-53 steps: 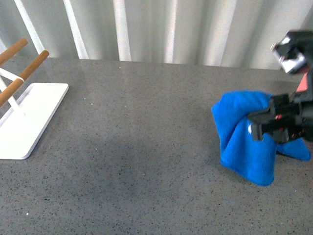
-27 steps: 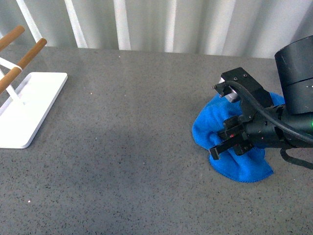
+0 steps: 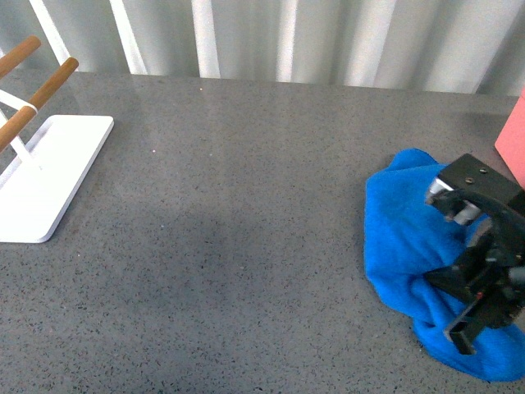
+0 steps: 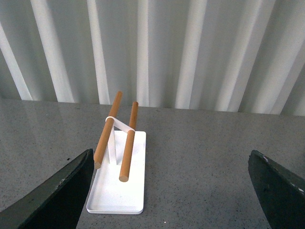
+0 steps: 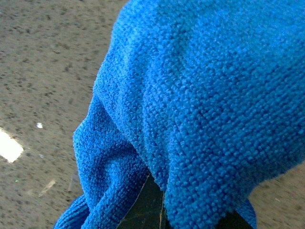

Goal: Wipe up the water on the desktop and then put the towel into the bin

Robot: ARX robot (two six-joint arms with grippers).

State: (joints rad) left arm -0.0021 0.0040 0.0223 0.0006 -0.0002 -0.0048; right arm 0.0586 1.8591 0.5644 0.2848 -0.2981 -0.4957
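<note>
The blue towel (image 3: 406, 246) lies bunched on the dark-grey speckled desktop (image 3: 246, 230) at the front right. My right gripper (image 3: 472, 316) is shut on the towel, low over the desktop near the front right corner. In the right wrist view the towel (image 5: 205, 95) fills most of the picture and hides the fingers. A corner of the salmon-pink bin (image 3: 513, 139) shows at the right edge, just behind the towel. My left gripper (image 4: 176, 191) is open and empty above the desktop (image 4: 200, 162); it does not show in the front view.
A white tray-base rack (image 3: 49, 180) with wooden rods (image 3: 37, 94) stands at the left edge of the desktop; it also shows in the left wrist view (image 4: 119, 176). A white ribbed wall (image 3: 287, 41) runs along the back.
My right gripper has pulled the towel toward the front right, from mid-right to the near corner. The towel is now spread lower and further right. The pink bin corner shows again.
</note>
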